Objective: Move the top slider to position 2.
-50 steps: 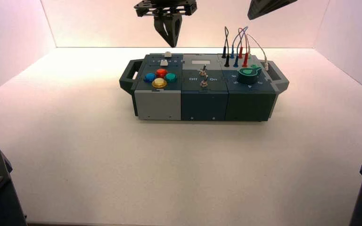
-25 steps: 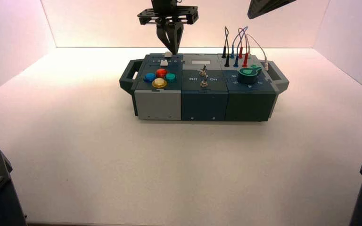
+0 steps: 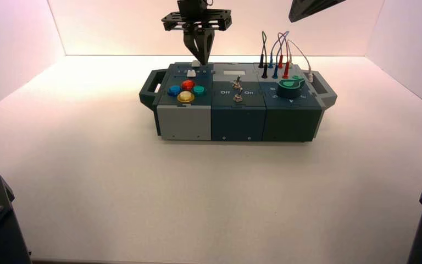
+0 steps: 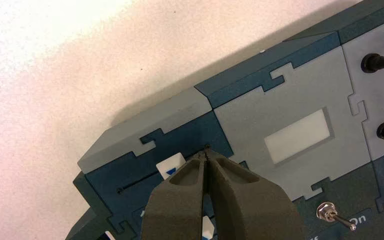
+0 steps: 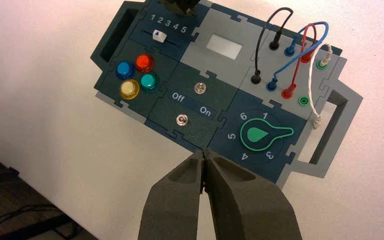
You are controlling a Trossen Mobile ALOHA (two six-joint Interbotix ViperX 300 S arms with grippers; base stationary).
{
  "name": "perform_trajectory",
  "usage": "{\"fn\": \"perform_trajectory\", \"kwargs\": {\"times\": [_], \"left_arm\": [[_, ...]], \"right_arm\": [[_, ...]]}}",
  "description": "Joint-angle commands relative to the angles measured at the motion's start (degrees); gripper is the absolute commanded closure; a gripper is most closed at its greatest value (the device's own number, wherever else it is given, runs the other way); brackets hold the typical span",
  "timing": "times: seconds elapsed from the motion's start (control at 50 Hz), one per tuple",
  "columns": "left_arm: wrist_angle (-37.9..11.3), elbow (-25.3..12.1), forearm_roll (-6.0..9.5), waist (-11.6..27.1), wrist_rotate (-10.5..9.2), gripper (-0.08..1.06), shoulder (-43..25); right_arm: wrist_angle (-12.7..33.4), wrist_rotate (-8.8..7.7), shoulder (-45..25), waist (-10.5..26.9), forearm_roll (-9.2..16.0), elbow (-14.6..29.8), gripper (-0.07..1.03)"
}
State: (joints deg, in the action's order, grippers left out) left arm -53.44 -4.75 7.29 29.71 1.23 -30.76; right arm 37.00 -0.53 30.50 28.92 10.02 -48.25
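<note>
The top slider [image 4: 170, 166] is a small white knob with a blue triangle on a thin dark track near the box's far edge; it also shows in the high view [image 3: 196, 64]. My left gripper [image 4: 206, 150] is shut, its tip down at the track just right of that knob; it hangs over the box's far left in the high view [image 3: 202, 59]. The digit 2 [image 5: 161, 20] stands in the row 1 to 5. In the right wrist view the left gripper [image 5: 180, 6] hides the top slider. My right gripper [image 5: 203, 152] [image 3: 310, 7] is shut and empty, high above the box.
A second white slider knob [image 5: 158, 35] sits nearer than the digit row. Four coloured buttons [image 3: 187, 91], two toggle switches [image 3: 237, 91], a green knob [image 3: 290, 86] and plugged wires [image 3: 277, 55] fill the rest of the box [image 3: 236, 124].
My left gripper has come down and a little to the right, from just above the box to the top slider's track. The right arm has not moved.
</note>
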Motion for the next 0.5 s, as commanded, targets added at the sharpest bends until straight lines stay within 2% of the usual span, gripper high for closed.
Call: {"fn": "perform_trajectory", "kwargs": {"times": [0.02, 0.5], "left_arm": [[-0.2, -1.3, -0.09, -0.6, -0.35, 1.01, 1.2], [-0.4, -1.1, -0.7, -1.4, -0.35, 1.01, 1.4]], "right_arm": [[-0.4, -0.09, 0.6, 0.3, 0.1, 1.3, 0.99], [-0.4, -0.09, 0.6, 0.3, 0.0, 1.3, 0.99]]}}
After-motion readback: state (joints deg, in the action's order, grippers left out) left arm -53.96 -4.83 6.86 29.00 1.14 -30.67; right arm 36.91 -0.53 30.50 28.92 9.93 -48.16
